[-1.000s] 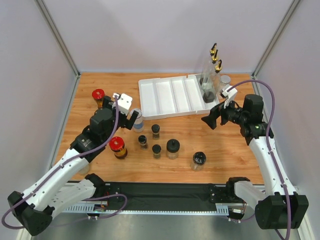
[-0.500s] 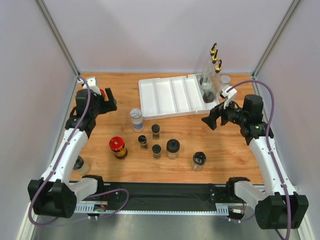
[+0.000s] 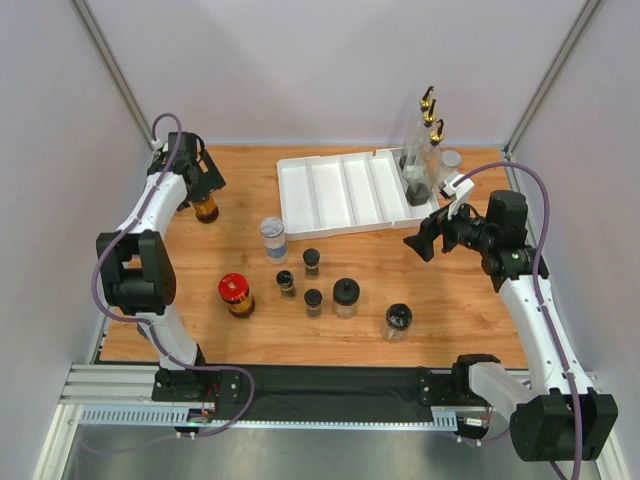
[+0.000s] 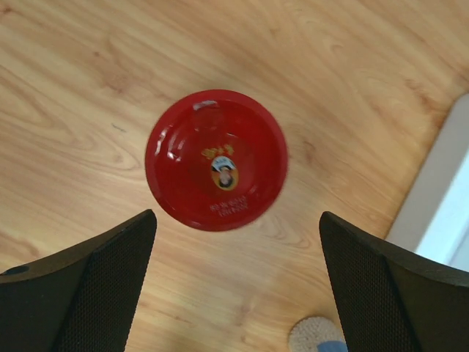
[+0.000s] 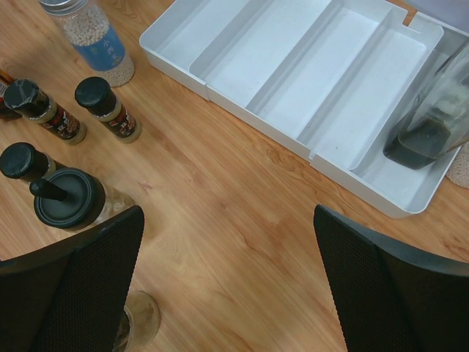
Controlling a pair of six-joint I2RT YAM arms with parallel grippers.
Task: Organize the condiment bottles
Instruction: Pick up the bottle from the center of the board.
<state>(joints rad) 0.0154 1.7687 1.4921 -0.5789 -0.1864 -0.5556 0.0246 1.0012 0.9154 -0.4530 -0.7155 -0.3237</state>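
The condiment bottles stand where they stood a second ago; only the left arm has changed. The left claw, its fingers spread wide, was then near the middle of the desk beside the grey-lidded jar, and has since swung out to the far left corner. There it hangs over a red-capped jar, whose cap the wrist view shows from straight above, clear of both fingers. The right claw has not moved: it hovers spread wide and empty near the right edge, just in front of the white tray. Outward from it, the tall gold-spouted bottles stand at the tray's right end, one with dark liquid inside the rightmost compartment. The other compartments hold nothing. Toward the middle of the desk, three small black-lidded jars cluster together. Two medium black-lidded jars stand to their right, closer to the near edge. A second red-capped jar stands to the left of that cluster. The desk is orange-brown wood grain, with a black rail along its near edge. Plain pale walls close it in on three sides, with slanted metal posts at the far corners.
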